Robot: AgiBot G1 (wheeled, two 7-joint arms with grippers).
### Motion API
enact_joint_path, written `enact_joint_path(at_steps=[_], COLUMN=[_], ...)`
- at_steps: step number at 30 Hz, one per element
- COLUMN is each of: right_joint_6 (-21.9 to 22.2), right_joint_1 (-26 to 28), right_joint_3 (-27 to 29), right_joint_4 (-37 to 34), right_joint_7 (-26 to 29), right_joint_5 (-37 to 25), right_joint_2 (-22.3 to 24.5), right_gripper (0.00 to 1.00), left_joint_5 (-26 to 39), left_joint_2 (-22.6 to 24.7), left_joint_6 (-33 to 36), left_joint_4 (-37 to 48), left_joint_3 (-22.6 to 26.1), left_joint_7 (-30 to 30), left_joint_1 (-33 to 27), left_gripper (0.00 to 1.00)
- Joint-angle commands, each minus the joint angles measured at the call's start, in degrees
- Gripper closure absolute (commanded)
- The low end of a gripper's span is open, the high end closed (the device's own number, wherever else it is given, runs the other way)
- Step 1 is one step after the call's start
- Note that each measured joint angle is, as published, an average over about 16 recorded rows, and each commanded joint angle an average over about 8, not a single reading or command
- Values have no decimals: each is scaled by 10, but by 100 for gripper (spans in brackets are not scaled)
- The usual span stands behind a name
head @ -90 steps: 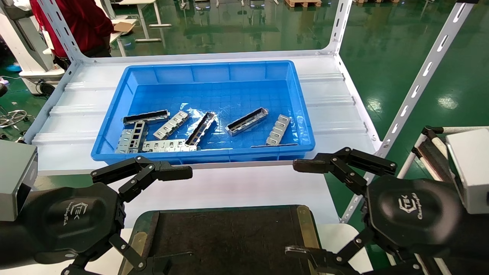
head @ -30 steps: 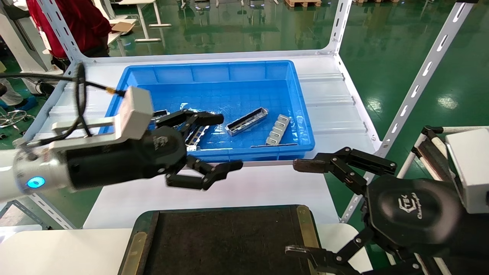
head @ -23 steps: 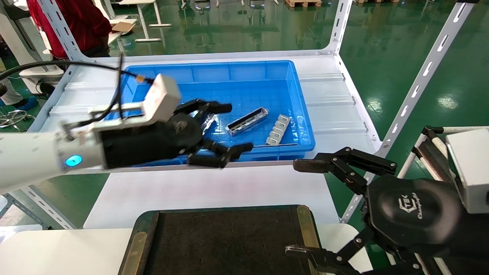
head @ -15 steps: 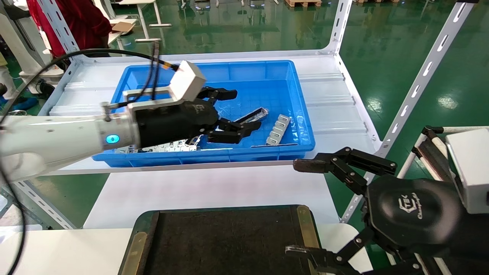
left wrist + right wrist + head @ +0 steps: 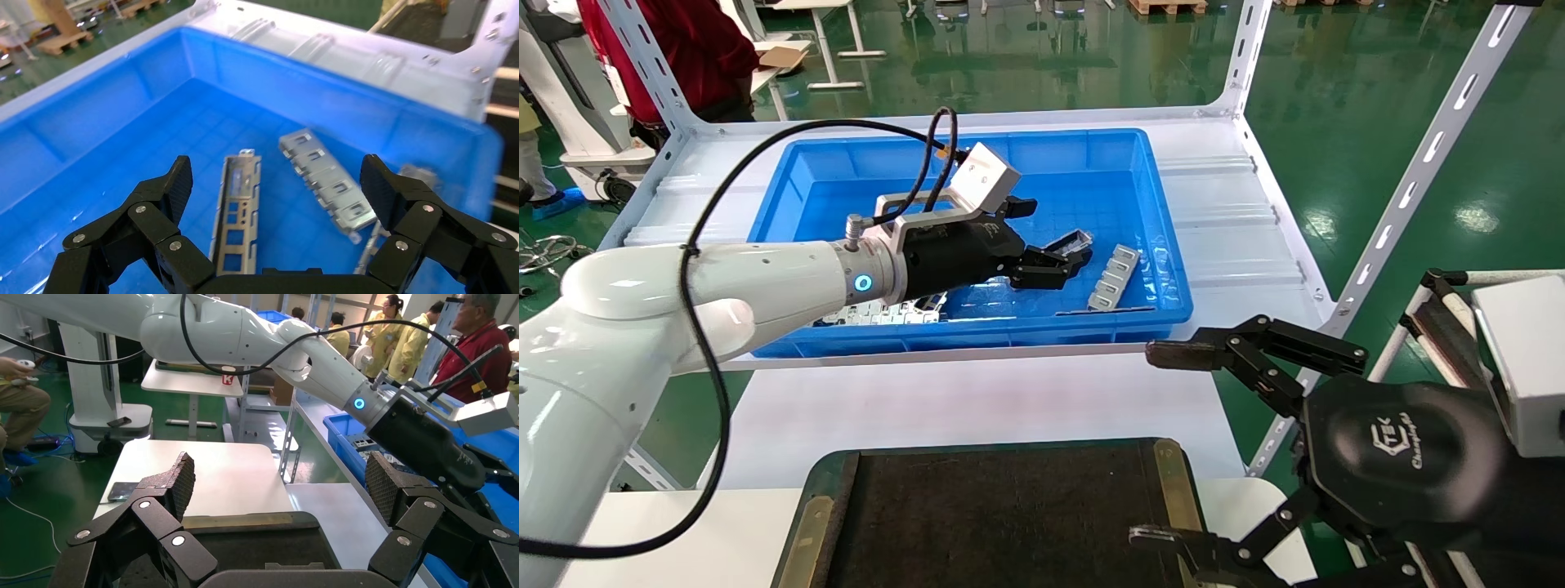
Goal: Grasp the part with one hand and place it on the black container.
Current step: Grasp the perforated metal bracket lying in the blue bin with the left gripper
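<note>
Several silver parts lie in the blue bin [image 5: 1164, 269]. My left gripper [image 5: 1054, 234] is open and empty, low over one U-channel part [image 5: 1075, 240]. In the left wrist view that part [image 5: 235, 214], with rectangular cutouts, lies between my open left fingers, nearer one finger [image 5: 174, 187]; the gripper [image 5: 276, 184] is not touching it. A second part [image 5: 324, 180] lies beside it, also seen in the head view [image 5: 1114, 278]. The black container [image 5: 1009, 514] sits at the near edge, bare. My right gripper [image 5: 1152, 445] is open and empty, parked over the container's right end [image 5: 245, 545].
More parts lie at the bin's front left [image 5: 878, 312], partly hidden by my left arm. A thin bar [image 5: 1107, 311] lies along the bin's front wall. The bin stands on a white shelf [image 5: 1222, 204] with slotted uprights [image 5: 1418, 171]. People stand beyond [image 5: 483, 337].
My left arm has swung from beside the black container forward and down into the blue bin, ending open over the U-channel part. The right arm has not moved.
</note>
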Motion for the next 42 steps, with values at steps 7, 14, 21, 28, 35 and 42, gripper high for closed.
enact_joint_path(at_steps=[7,14,21,28,35,42], right_joint_6=[0,0,0,1,1,1], right_joint_1=[0,0,0,0,0,0], right_joint_3=[0,-1,-1,-1,-1,-2], right_joint_4=[0,0,0,0,0,0], right_joint_7=[0,0,0,-1,-1,-1], right_joint_5=[0,0,1,1,1,1], right_joint_2=[0,0,0,0,1,1], right_gripper=[0,59,100,100,100,100], left_joint_5=[-10,-26,-41,-58,-78,-100], left_joint_2=[16,17,18,17,17,17], left_joint_6=[-38,-63,-81,-103,-122,-142], left_joint_4=[40,35,24,10,-1,-5], left_joint_3=[23,56,93,129,162,191], left_joint_7=[6,-24,-52,-73,-88,-99], left_joint_1=[-6,-3,2,8,12,18], left_gripper=[0,34,100,100,100,100])
